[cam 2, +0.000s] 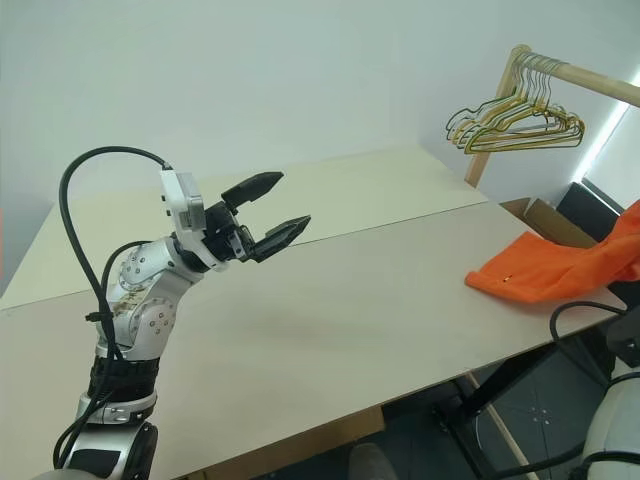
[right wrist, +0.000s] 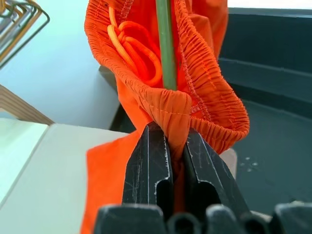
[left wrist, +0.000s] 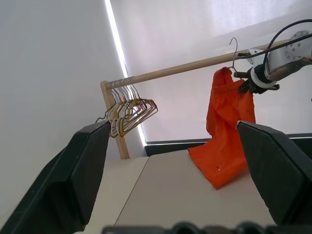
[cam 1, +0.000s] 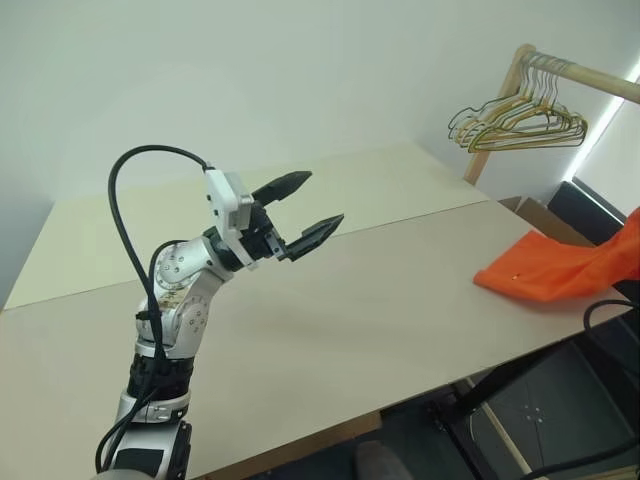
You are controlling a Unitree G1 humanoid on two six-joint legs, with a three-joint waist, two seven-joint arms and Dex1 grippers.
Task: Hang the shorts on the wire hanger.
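Note:
The orange shorts [left wrist: 225, 127] hang with their lower end lying on the table's right end [cam 1: 548, 268]. My right gripper [right wrist: 169, 130] is shut on the gathered waistband, holding it up beside the wooden rod. The thin green wire hanger [right wrist: 165, 44] runs down through the waistband opening to the shut fingers. Its small hook [left wrist: 233, 45] shows at the rod above the shorts. Whether the wire itself is pinched I cannot tell. My left gripper [cam 1: 324, 197] is raised over the left part of the table, open and empty, well away from the shorts.
A wooden rack [cam 1: 520, 62] stands behind the table's far right corner with a bunch of yellow and green hangers [cam 1: 520, 122] on its rod. The pale table [cam 1: 400, 290] ends close to the shorts on the right.

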